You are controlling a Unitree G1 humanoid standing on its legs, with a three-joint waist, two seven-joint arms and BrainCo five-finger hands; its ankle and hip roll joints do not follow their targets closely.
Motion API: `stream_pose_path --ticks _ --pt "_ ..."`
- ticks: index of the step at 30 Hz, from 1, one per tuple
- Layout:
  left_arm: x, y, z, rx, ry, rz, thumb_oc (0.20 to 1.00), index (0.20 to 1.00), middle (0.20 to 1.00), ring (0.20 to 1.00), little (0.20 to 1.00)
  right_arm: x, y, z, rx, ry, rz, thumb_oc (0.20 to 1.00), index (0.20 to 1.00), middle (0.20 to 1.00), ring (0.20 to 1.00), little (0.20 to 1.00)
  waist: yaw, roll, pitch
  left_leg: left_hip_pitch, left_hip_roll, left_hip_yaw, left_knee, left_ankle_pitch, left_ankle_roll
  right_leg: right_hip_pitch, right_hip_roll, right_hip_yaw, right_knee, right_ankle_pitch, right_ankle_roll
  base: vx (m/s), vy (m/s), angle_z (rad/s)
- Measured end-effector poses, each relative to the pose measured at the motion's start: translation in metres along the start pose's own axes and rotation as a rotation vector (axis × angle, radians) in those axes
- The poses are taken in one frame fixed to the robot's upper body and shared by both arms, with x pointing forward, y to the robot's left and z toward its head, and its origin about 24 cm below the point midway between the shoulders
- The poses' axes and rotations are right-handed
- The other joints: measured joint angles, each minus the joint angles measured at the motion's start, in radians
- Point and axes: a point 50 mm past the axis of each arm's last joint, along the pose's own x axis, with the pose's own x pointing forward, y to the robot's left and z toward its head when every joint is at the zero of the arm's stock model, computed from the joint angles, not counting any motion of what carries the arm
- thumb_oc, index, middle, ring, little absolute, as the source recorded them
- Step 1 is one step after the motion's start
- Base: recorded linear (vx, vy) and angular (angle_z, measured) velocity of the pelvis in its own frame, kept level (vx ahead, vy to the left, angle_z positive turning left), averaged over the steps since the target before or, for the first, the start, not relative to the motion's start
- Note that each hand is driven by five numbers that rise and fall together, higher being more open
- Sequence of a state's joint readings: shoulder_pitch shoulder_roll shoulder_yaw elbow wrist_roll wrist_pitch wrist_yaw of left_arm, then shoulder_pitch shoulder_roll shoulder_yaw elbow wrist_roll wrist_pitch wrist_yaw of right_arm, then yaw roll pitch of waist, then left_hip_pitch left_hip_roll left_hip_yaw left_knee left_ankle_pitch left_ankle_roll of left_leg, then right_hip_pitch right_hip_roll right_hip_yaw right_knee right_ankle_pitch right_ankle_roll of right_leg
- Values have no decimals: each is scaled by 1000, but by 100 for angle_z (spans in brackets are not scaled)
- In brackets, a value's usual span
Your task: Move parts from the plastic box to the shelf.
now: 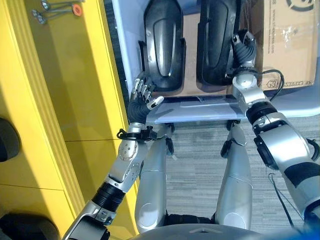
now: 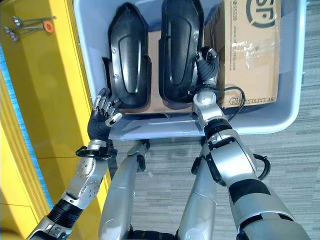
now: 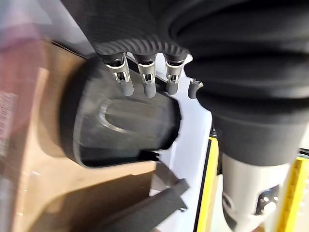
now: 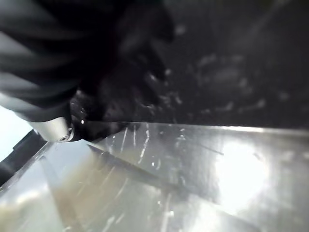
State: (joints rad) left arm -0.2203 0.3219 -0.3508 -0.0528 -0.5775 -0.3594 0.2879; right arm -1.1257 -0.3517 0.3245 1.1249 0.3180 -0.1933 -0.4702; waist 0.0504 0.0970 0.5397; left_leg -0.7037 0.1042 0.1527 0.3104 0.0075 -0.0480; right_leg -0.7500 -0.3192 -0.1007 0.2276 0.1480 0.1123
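Observation:
Two black moulded parts lie side by side in the pale plastic box [image 2: 165, 127], on brown cardboard. My left hand [image 1: 142, 100] is at the box's near left corner, just below the left part [image 1: 162, 45]. Its fingers are straight and its thumb stands apart, holding nothing. In the left wrist view the fingertips [image 3: 125, 87] hover at that part's [image 3: 120, 125] rim. My right hand [image 2: 207, 67] is wedged against the right part's [image 2: 179, 45] right edge, next to a cardboard carton [image 2: 250, 45]. The right wrist view shows the dark part [image 4: 217, 58] very close above the box's wall [image 4: 193, 164].
The yellow shelf [image 1: 60, 100] runs along the left side of the box. Some metal pieces with an orange disc [image 1: 76, 9] lie at its far end. The carton takes up the box's right side. Grey carpet [image 2: 280, 150] lies in front of the box.

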Motion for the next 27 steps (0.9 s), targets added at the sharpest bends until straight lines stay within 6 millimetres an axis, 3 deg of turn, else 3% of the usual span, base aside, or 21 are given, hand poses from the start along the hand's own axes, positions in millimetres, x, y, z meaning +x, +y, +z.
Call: stream_pose_path --ticks 2,4,6,8,12,14,18,19,21,27 --pt "-2 4 0 5 4 14 1000 1000 1000 1000 1000 -2 -6 -13 -30 47 5 200 200 200 200 200 8 0 1 82 -2 -7 -39 9 -5 86 1 -17 -27 0 2 47 -62 14" --pt "-7 13 -2 21 15 27 1000 1000 1000 1000 1000 -7 -23 -26 -51 47 -8 200 200 200 200 200 5 -5 -6 238 -4 -29 -100 15 -11 260 3 -60 -79 -7 10 128 -80 26" --pt "-16 26 -3 42 36 62 1000 1000 1000 1000 1000 -3 -43 -12 -62 -35 -41 200 200 200 200 200 -6 -13 -24 326 -4 -33 -147 27 -16 358 8 -80 -128 2 15 104 -47 9" --pt "-25 35 -7 67 70 80 1000 1000 1000 1000 1000 -2 -45 -5 -34 -66 -60 200 200 200 200 200 -9 -35 -86 334 -1 -27 -177 31 -18 357 16 -77 -150 -1 11 61 -27 -10" --pt "-27 43 -10 83 92 107 1000 1000 1000 1000 1000 -2 -49 7 -22 -121 -56 200 200 200 200 200 -21 -44 -114 363 15 -27 -196 46 -33 385 37 -81 -171 16 12 77 -33 -6" --pt "-31 58 -6 103 89 152 1000 1000 1000 1000 1000 -22 -37 20 31 -233 28 200 200 200 200 200 -35 -44 -125 471 22 -12 -255 49 -38 485 50 -81 -226 19 15 126 -46 -15" --pt "-37 64 -9 112 113 162 1000 1000 1000 1000 1000 -42 -33 18 47 -299 88 200 200 200 200 200 -38 -45 -194 524 33 1 -314 59 -50 523 69 -82 -264 21 14 92 -41 -8" --pt "-40 66 -9 108 116 168 1000 1000 1000 1000 1000 -56 -35 18 82 -330 102 200 200 200 200 200 -38 -45 -199 559 39 0 -343 70 -55 558 78 -94 -287 22 14 70 -56 2" --pt "-51 70 -14 107 148 185 1000 1000 1000 1000 1000 -67 -36 8 76 -329 118 200 200 200 200 200 -48 -45 -240 577 44 -1 -370 73 -58 580 86 -103 -314 24 13 108 -67 3" --pt "-58 69 -19 73 163 208 1000 1000 1000 1000 1000 -95 -34 -24 163 -229 143 200 200 200 200 200 -59 -48 -286 651 66 2 -403 75 -66 643 110 -109 -319 10 11 89 -42 0"
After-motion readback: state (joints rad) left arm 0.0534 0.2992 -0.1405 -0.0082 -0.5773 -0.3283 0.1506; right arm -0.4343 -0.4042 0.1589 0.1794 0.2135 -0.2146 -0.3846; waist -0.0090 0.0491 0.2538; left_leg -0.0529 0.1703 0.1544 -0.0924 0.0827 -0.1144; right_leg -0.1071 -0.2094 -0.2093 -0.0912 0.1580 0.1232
